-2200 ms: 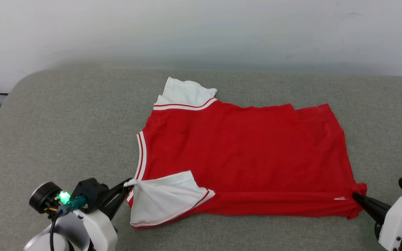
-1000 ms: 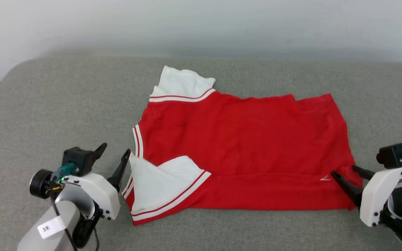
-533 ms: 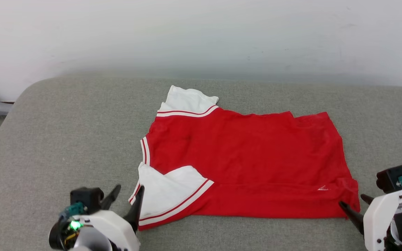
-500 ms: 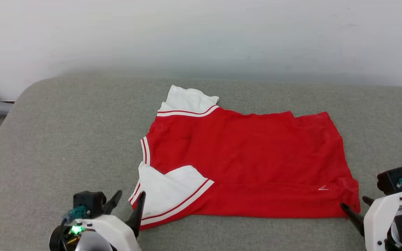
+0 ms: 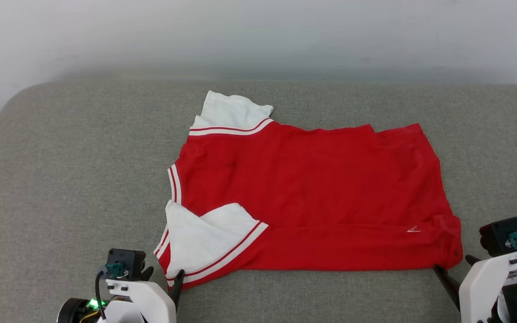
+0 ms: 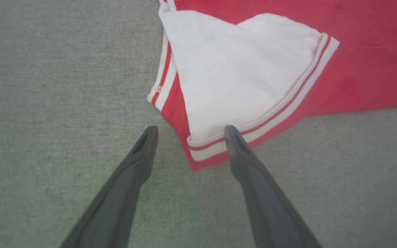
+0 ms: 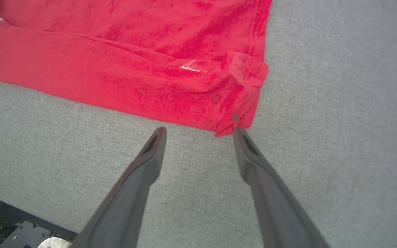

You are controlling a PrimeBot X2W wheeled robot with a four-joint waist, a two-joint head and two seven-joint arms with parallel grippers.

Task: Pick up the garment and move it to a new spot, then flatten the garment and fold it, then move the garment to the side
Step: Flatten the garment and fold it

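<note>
Red cloth with white sleeves, the garment [image 5: 312, 197] lies spread flat and sideways near the middle of a grey cushion [image 5: 70, 170], collar to the robot's left and hem to its right. Its near long edge looks turned in as a band, with the near sleeve [image 5: 204, 237] folded on top, while the far sleeve [image 5: 231, 112] pokes out past the far edge. The right hem corner [image 7: 240, 103] is curled and bunched instead of lying flat. The left claw [image 6: 190, 132] is spread and empty, straddling the striped near-left corner, with one fingertip against the trim in its wrist view. The right claw [image 7: 199, 132] is likewise spread and empty, its tips just short of the curled hem corner. The job seems to be at the folding stage, with a grasp on both near corners as the likely next move. To do it well, each claw should slide low along the cushion and close on every layer at its corner; the right one needs to reach past the curl, or it may catch just the top flap. Both should then rise together, keeping the edge taut between them, and lay it level over the far side so the fold stays straight and the sleeve stays tucked.
</note>
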